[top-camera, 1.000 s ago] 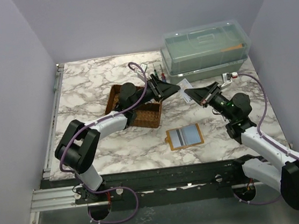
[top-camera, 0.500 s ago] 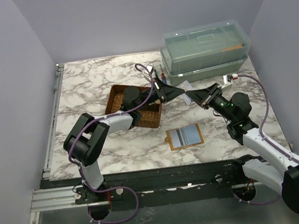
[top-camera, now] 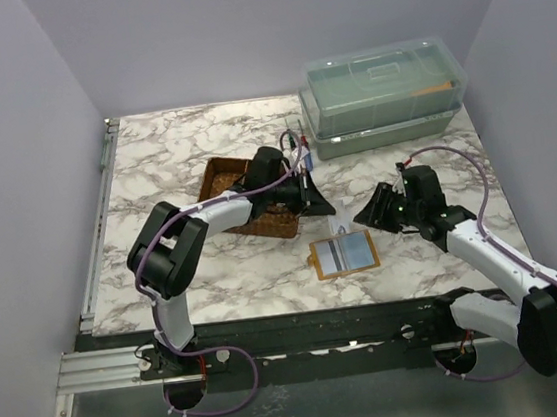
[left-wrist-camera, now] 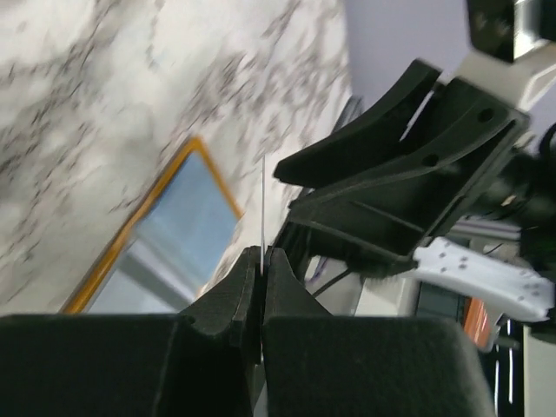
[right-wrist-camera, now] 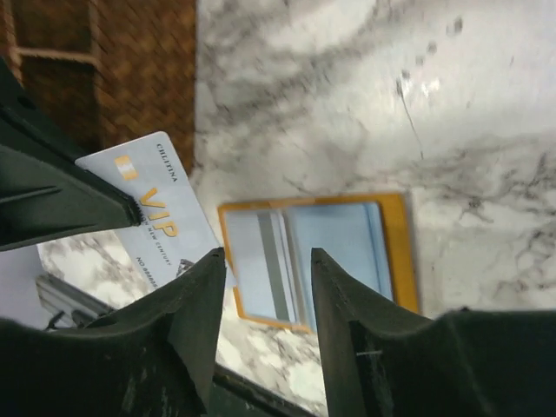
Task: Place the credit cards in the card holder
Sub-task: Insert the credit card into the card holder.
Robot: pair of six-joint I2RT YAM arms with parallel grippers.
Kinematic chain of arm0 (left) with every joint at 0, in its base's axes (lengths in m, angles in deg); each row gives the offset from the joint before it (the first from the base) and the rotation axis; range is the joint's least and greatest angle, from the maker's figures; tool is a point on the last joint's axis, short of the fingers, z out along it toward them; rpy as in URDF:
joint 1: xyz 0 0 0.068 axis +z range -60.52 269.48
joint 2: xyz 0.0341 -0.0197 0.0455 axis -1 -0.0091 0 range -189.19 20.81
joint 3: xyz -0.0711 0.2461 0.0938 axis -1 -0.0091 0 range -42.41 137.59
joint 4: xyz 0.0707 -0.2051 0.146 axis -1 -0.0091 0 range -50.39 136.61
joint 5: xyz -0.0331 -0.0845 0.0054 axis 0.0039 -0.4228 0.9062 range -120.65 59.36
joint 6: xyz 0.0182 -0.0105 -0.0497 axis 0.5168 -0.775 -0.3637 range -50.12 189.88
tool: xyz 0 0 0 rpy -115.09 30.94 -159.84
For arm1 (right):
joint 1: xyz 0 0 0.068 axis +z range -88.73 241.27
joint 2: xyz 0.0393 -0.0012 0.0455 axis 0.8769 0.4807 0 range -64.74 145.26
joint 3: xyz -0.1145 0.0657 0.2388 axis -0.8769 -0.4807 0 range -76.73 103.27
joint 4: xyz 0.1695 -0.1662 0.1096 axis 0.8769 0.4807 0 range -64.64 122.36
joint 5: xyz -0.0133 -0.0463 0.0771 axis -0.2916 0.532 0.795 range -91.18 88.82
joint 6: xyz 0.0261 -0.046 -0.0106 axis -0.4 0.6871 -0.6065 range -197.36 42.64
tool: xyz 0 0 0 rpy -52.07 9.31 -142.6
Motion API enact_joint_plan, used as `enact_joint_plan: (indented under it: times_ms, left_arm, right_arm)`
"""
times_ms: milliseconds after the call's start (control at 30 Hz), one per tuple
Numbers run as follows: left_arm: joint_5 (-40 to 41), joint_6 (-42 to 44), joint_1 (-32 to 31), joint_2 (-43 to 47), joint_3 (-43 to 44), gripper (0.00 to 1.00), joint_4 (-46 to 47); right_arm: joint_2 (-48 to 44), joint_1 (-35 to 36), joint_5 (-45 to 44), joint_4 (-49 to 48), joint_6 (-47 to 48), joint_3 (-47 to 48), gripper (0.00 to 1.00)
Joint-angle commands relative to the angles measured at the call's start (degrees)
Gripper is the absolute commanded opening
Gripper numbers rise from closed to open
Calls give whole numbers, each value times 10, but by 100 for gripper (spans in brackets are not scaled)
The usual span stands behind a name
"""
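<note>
Clamps the left jaws tight on a pale credit card [right-wrist-camera: 149, 217] marked VIP in gold, gripping it by one edge. Presents that card edge-on to the left wrist camera, as a thin white line rising from between the closed jaws. Holds the right jaws released and well apart, nothing between them, facing the left jaws with the card just beside their tips. Has the card near the far edge of the card holder [top-camera: 343, 253]; cannot tell from these views whether the two touch. Shows the card holder open and flat on the marble worktop [top-camera: 171, 145], a mustard-orange border around a pale blue-grey inner face crossed by a dark stripe, between the two arms and toward the near edge. Has the left arm [top-camera: 209, 216] stretched across a brown woven tray [top-camera: 223, 178] with compartments, just left of the jaws. Has the right arm [top-camera: 485, 250] bent in from the right side of the worktop. Shows a clear, green-tinted lidded storage box [top-camera: 383, 91] at the far right corner, well apart from the card holder.
</note>
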Motion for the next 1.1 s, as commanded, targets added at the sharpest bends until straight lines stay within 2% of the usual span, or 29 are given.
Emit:
enact_joint_plan:
  times_ms: [0,200,400,500,600,800,867,967,1067]
  left_arm:
    - [-66,123,-3,-33,24,0,-220]
    - [-91,116,-15,-78,55,0,-264]
    - [-83,114,-37,-109,82,0,-291]
    - [-57,112,-46,-111,82,0,-302]
    - [5,114,-50,-91,69,0,-303]
    - [108,131,-47,-53,58,0,-313]
    - [129,144,-36,-49,58,0,-324]
    - [158,177,-2,-54,62,0,-365]
    - [228,225,26,-59,79,0,-412]
  right_arm:
    - [47,-2,82,51,66,-3,40]
    - [114,-1,125,19,78,-9,19]
    - [165,-2,60,25,75,0,1]
    - [173,-1,31,26,57,-4,0]
    - [169,-1,20,25,49,-8,0]
    - [168,-1,68,-8,58,-10,1]
    - [176,-1,94,-27,57,-8,5]
    - [179,0,100,-28,56,9,6]
    - [167,0,92,-21,57,23,6]
